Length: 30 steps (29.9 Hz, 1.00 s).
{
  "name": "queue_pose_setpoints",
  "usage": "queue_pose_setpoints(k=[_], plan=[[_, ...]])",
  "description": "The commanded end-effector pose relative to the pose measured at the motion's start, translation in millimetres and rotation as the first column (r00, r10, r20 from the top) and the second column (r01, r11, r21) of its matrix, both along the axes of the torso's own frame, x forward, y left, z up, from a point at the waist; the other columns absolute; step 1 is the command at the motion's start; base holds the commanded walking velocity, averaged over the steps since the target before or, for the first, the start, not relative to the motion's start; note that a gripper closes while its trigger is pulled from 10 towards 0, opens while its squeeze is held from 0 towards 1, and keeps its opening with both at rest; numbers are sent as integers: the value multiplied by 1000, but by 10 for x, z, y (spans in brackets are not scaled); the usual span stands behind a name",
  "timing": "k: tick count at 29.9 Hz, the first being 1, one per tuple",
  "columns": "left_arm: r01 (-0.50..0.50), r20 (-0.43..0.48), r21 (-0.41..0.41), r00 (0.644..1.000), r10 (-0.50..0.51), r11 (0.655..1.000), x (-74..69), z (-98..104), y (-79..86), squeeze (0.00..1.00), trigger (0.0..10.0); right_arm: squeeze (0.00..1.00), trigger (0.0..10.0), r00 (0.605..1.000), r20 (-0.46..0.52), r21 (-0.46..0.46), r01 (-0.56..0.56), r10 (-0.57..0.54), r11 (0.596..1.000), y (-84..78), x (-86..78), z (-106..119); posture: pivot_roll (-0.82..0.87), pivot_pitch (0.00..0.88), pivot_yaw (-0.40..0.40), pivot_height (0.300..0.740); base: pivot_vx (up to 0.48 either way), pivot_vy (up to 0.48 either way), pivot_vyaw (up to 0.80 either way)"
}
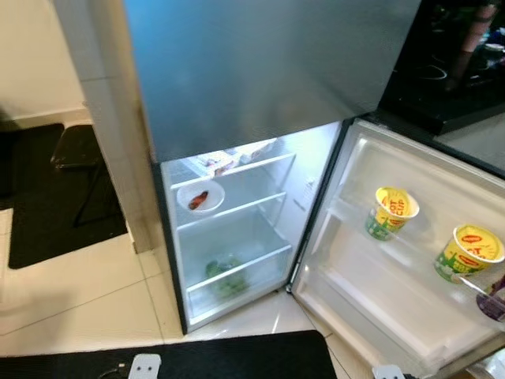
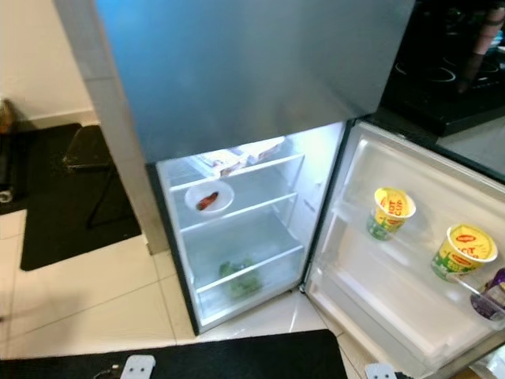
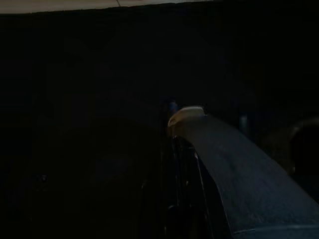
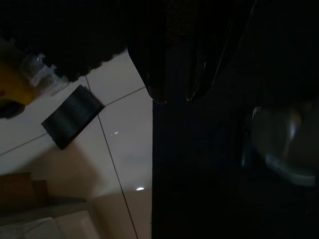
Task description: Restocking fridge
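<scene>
The fridge [image 1: 260, 71] stands before me with its lower door [image 1: 410, 276] swung open to the right. On a lit shelf sits a white plate [image 1: 200, 197] with a small red item. Flat packets [image 1: 225, 160] lie on the shelf above, and leafy greens [image 1: 225, 276] rest in the bottom drawer. Two yellow noodle cups [image 1: 391, 212] [image 1: 467, 253] stand in the door rack, with a purple item [image 1: 495, 302] at its right end. My right gripper [image 4: 173, 97] hangs open and empty over pale floor tiles and a black mat. My left gripper [image 3: 172, 164] is moving in deep shade.
A black mat [image 1: 237, 355] lies on the tiled floor right in front of the fridge. Left of the fridge a dark stool [image 1: 79, 150] stands on another dark mat. A black hob [image 2: 442, 79] on a counter sits behind the open door at the right.
</scene>
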<state>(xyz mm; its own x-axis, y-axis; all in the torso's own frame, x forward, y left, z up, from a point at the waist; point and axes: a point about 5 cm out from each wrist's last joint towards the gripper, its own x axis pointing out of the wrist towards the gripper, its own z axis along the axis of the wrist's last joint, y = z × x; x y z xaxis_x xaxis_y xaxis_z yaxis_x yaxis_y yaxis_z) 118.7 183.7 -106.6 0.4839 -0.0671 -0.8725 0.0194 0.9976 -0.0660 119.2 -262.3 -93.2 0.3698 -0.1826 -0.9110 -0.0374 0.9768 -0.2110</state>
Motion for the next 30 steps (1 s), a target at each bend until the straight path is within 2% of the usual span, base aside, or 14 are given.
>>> queue_pose_setpoints(k=[1, 15, 23, 30], plan=[[10, -100, -11, 995, -11, 1000, -257, -81, -40, 0, 10000, 0, 10000, 1000, -13, 4, 14, -14, 1000, -15, -45, -9, -41, 0, -43, 740, -311, 0, 0], [0, -101, -15, 995, -2, 1000, -267, -84, -47, 0, 10000, 0, 10000, 1000, -13, 9, 6, -6, 1000, -3, -34, -10, -42, 0, -48, 740, -299, 0, 0], [23, -94, -13, 995, -24, 1000, -251, -79, -50, 0, 10000, 0, 10000, 1000, -12, 5, 0, 0, 1000, -10, -25, -4, -45, 0, -50, 740, 0, 0, 0], [14, -86, -51, 996, -18, 999, -228, -72, -61, 0, 10000, 0, 10000, 1000, -12, 6, 0, 1, 1000, -16, -24, -2, -45, 0, -50, 740, 0, 0, 0]])
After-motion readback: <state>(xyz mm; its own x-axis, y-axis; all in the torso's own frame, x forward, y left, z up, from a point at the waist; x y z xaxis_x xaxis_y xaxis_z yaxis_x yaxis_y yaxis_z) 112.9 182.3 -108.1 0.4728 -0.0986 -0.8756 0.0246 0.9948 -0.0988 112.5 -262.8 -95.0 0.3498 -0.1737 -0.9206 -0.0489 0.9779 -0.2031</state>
